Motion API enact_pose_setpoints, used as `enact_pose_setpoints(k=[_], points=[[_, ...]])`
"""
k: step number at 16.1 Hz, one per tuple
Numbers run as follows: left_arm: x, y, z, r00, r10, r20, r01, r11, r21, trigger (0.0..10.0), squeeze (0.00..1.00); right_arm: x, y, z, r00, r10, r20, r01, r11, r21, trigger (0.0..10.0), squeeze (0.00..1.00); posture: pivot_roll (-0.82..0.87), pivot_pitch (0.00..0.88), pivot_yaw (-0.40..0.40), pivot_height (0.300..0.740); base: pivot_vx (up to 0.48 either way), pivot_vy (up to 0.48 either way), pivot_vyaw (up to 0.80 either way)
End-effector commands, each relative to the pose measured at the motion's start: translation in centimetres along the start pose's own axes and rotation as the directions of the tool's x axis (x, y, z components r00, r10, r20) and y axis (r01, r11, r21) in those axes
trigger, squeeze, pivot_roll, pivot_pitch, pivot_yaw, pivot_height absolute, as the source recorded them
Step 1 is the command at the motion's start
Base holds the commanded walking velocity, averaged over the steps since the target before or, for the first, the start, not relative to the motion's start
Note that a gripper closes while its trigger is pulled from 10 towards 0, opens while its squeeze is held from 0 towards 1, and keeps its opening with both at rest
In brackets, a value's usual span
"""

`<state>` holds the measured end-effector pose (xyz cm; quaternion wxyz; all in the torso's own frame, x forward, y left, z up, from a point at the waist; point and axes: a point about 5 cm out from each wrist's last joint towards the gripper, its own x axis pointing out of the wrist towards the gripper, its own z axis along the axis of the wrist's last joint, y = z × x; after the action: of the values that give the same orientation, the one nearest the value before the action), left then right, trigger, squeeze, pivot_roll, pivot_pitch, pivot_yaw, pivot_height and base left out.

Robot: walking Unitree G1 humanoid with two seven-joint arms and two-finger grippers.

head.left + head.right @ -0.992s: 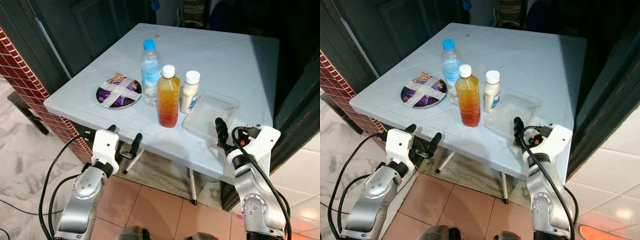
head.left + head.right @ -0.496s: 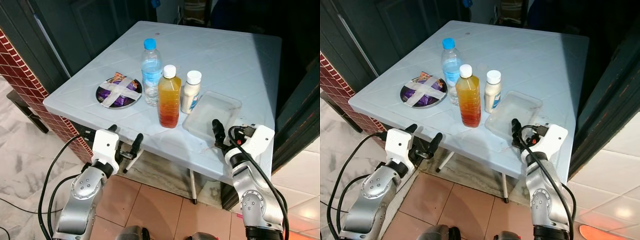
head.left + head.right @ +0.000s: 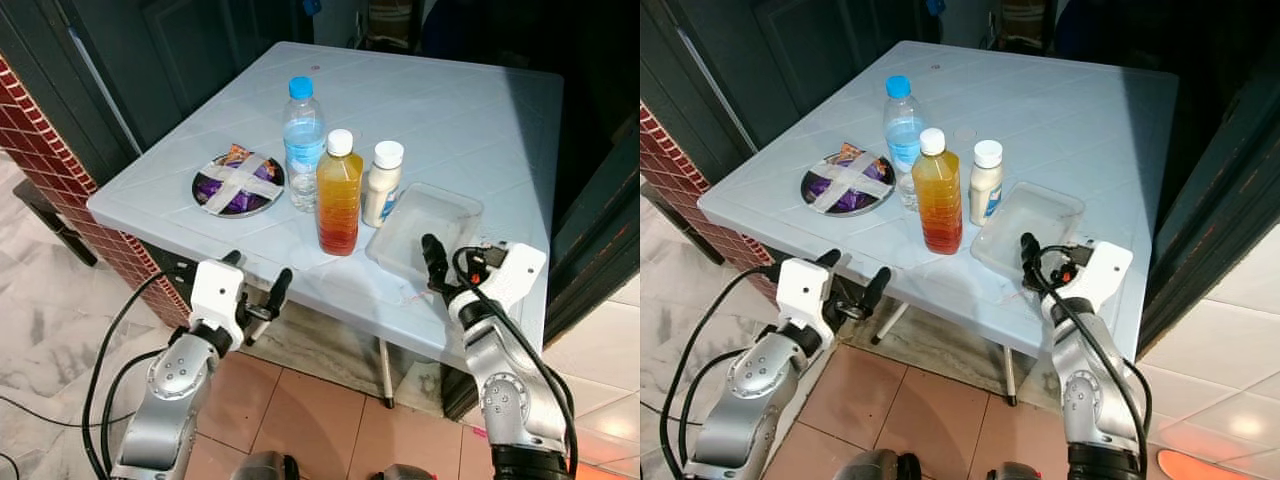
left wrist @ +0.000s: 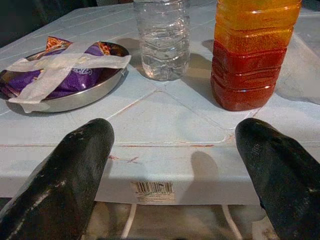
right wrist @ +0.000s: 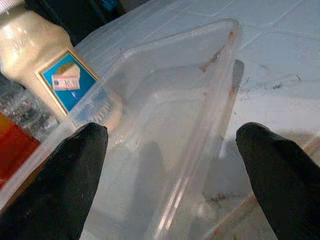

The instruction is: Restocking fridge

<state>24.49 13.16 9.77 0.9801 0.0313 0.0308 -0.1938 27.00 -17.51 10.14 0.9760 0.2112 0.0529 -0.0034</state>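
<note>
On the pale blue table (image 3: 460,110) stand a water bottle with a blue cap (image 3: 302,145), an orange juice bottle (image 3: 338,198) and a small white bottle (image 3: 381,186). A clear plastic container (image 3: 428,222) lies right of them. My right gripper (image 3: 447,254) hovers open at the container's near rim (image 5: 200,125), and the rim lies ahead between the fingers (image 5: 60,180). My left gripper (image 3: 258,270) is open at the table's front edge, facing the juice bottle (image 4: 255,55) and the water bottle (image 4: 162,40).
A metal plate (image 3: 238,186) with a purple packet taped down sits at the table's left. A red brick wall (image 3: 40,150) stands to the left and a dark door frame (image 3: 600,200) to the right. Tiled floor lies below.
The left gripper has barely moved at the table's front edge. The right gripper has edged left at the container's rim.
</note>
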Motion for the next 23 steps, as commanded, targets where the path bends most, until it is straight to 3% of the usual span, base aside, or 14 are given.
enact_pose_setpoints(k=[1, 3, 23], points=[[-0.23, 0.23, 0.04, 1.0, 0.012, -0.003, -0.012, 1.0, 0.013, 10.0, 0.0, 0.02, 0.36, -0.31, 1.0, 0.011, -0.02, -0.011, 1.0, -0.011, 10.0, 0.0, -0.01, 0.039, 0.075, 0.74, 0.0, 0.0, 0.0], [-0.17, 0.1, 0.04, 1.0, 0.008, -0.002, -0.008, 1.0, 0.012, 10.0, 0.0, 0.07, 0.3, -0.36, 0.999, -0.001, -0.041, -0.002, 0.998, -0.062, 10.0, 0.0, -0.02, 0.038, 0.075, 0.74, 0.0, 0.0, 0.0], [-0.17, 0.1, 0.04, 1.0, 0.008, -0.002, -0.008, 1.0, 0.012, 10.0, 0.0, 0.07, 0.3, -0.36, 0.999, -0.001, -0.041, -0.002, 0.998, -0.062, 10.0, 0.0, -0.02, 0.038, 0.075, 0.74, 0.0, 0.0, 0.0]])
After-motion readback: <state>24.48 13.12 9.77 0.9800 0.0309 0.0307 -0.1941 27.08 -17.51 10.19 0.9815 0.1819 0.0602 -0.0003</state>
